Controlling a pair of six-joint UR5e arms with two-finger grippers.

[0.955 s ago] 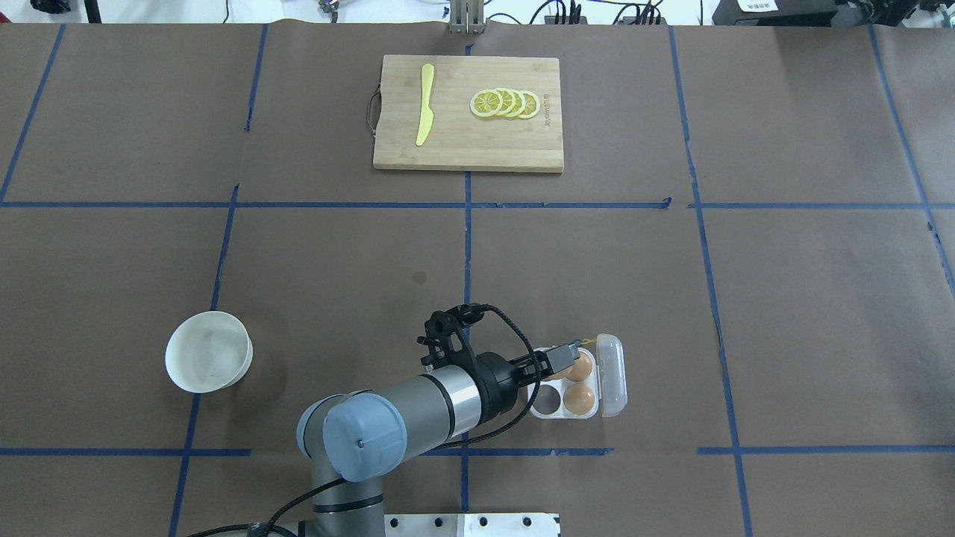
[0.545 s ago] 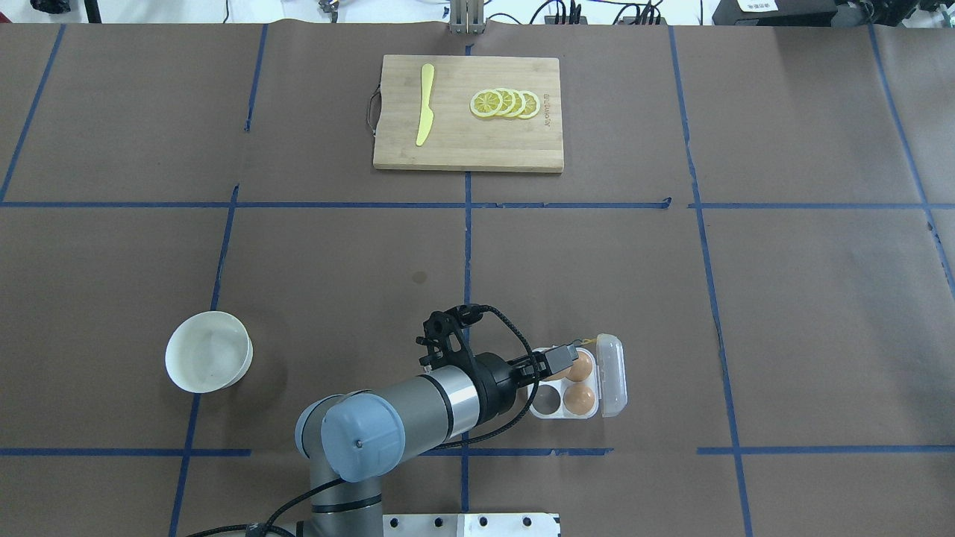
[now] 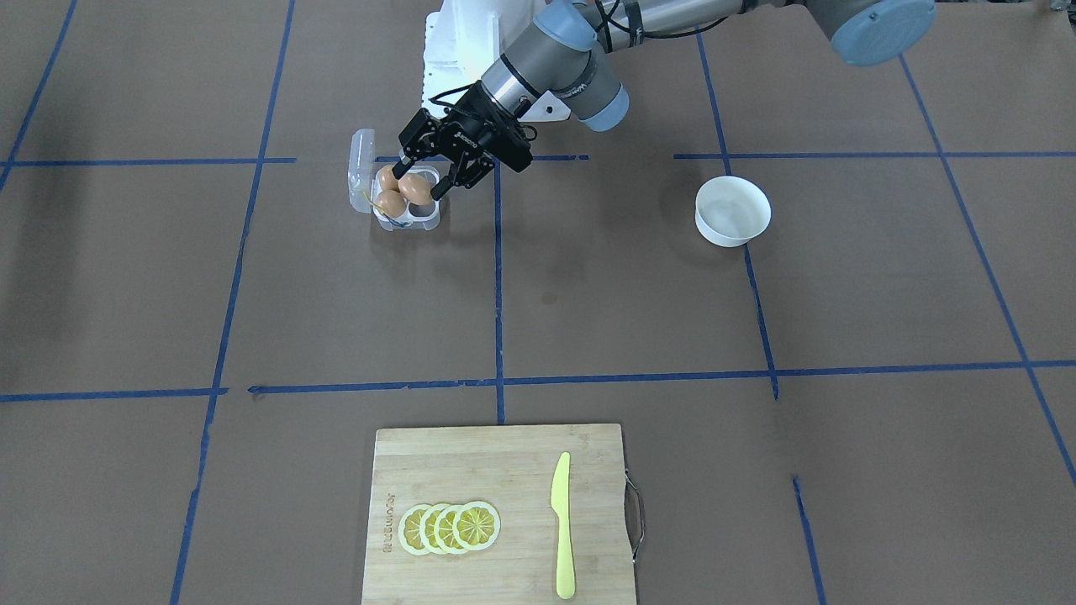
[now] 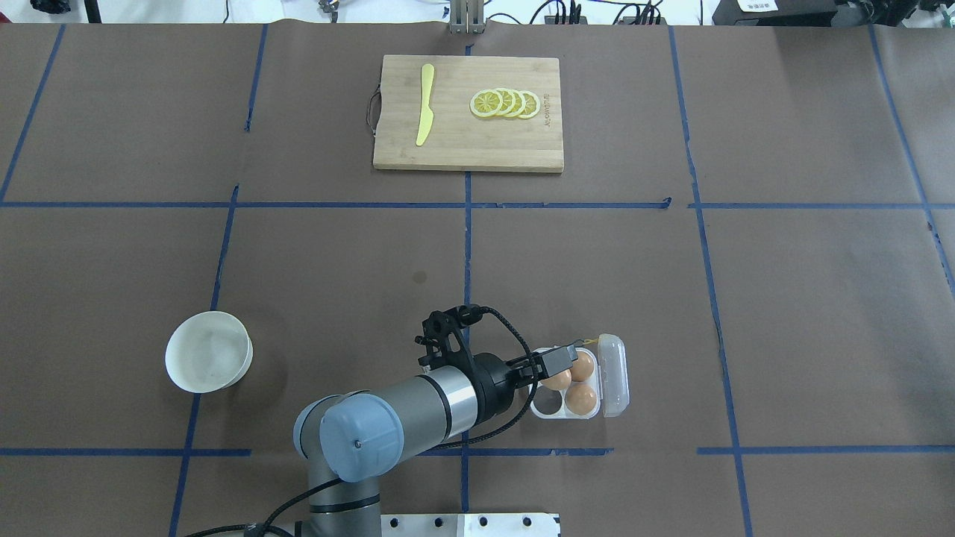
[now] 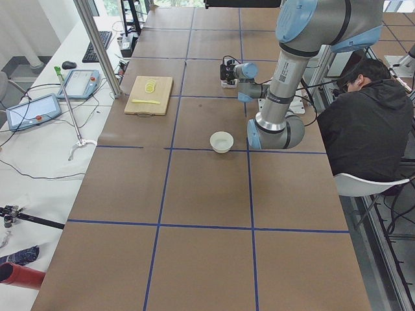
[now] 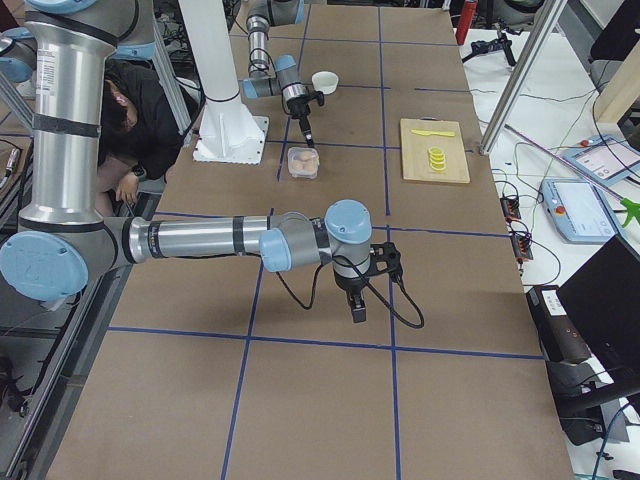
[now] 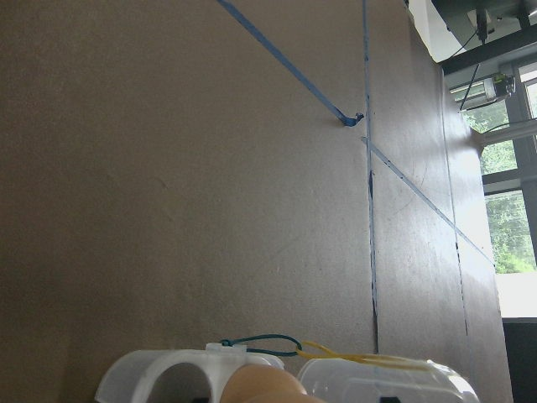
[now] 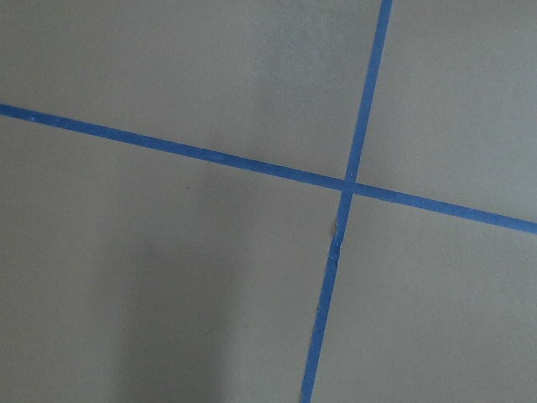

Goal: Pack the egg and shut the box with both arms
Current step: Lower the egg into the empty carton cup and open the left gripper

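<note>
Your table is covered in brown paper (image 4: 821,298) ruled with blue tape lines. Near the robot's base stands the small clear plastic four-cell egg box (image 4: 550,415). Its hinged transparent lid (image 4: 613,373) is swung open and stands up on the robot's right side. Your left gripper (image 3: 418,183) is opening around the small tan-brown egg (image 4: 556,380), at the cell opposite the lid in the row farther from the base. You cannot tell whether the egg is seated. Two other brown eggs (image 4: 582,367) fill the cells beside the lid. Your right gripper (image 6: 358,308) hangs over the paper, well apart from the box, and you cannot tell how far open it is. A round white bowl (image 3: 731,237) stands on the robot's left. A bamboo cutting board (image 4: 462,153) with a yellow plastic knife (image 4: 425,104) and lemon slices (image 4: 506,103) lies at the far edge.
</note>
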